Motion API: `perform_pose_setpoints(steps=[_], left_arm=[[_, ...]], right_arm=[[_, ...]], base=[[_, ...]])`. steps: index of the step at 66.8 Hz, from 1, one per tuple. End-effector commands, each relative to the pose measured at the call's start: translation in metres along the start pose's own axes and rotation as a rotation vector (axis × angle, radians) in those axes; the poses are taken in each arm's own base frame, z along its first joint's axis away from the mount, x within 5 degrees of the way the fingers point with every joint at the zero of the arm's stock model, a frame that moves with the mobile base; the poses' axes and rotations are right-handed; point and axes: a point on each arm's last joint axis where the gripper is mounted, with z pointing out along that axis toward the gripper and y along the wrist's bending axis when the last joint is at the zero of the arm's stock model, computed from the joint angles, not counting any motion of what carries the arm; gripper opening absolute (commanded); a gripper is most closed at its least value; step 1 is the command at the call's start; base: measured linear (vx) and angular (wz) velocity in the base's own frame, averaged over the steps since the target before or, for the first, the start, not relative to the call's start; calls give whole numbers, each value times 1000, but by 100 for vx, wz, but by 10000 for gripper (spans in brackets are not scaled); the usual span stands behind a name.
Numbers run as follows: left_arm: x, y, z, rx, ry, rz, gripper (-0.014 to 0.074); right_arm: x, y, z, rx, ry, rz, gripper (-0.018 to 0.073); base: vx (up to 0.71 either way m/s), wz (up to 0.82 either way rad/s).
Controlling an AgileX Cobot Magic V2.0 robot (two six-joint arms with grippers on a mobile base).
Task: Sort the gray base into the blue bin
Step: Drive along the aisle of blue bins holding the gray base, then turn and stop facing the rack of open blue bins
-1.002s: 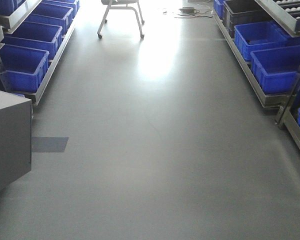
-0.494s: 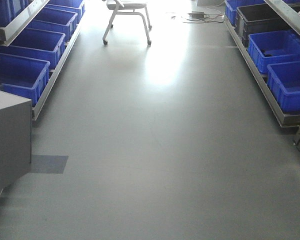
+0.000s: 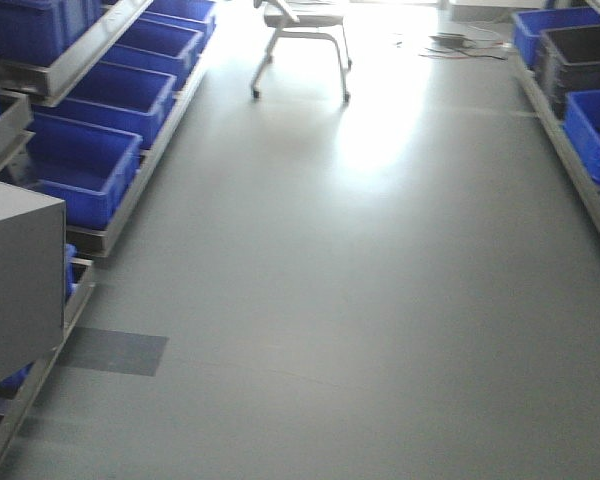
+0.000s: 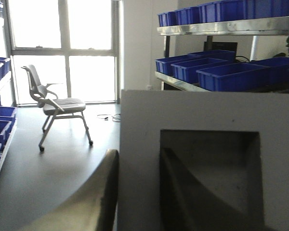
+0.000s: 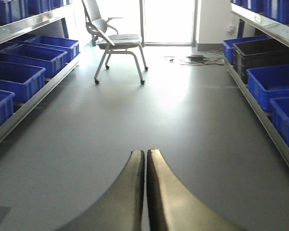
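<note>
My left gripper [image 4: 139,154] is shut on the gray base [image 4: 207,110], a matte gray block with a square recess. One finger presses its outer left side and the other sits inside the recess. The base also shows at the left edge of the front view [image 3: 20,270], held above the floor. Several blue bins [image 3: 85,165] stand on the low rack to the left, and more on the right [image 5: 272,82]; I cannot tell which one is the task's bin. My right gripper [image 5: 145,153] is shut and empty above the floor.
I am in an aisle of gray floor between two metal racks of blue bins. A wheeled chair [image 3: 305,40] stands at the far end by bright windows. Cables [image 5: 195,58] lie on the floor near it. A black bin [image 5: 260,53] sits on the right rack.
The front view has swung left: the left rack and chair have shifted right in the picture, and the right rack's bins have slid partly out. The gray base keeps its place.
</note>
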Motion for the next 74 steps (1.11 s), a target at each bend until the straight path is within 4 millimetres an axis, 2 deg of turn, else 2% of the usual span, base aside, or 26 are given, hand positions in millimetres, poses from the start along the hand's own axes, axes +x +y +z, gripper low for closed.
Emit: perform_pose_setpoints(steps=[1, 74], left_arm=[[-19, -2, -2, 12, -129, -16, -6], [-19, -2, -2, 12, -129, -16, -6]], right_arm=[[-5, 0, 1, 3, -53, -16, -5], [-5, 0, 1, 3, -53, -16, -5]], base=[[30, 43], [23, 71]])
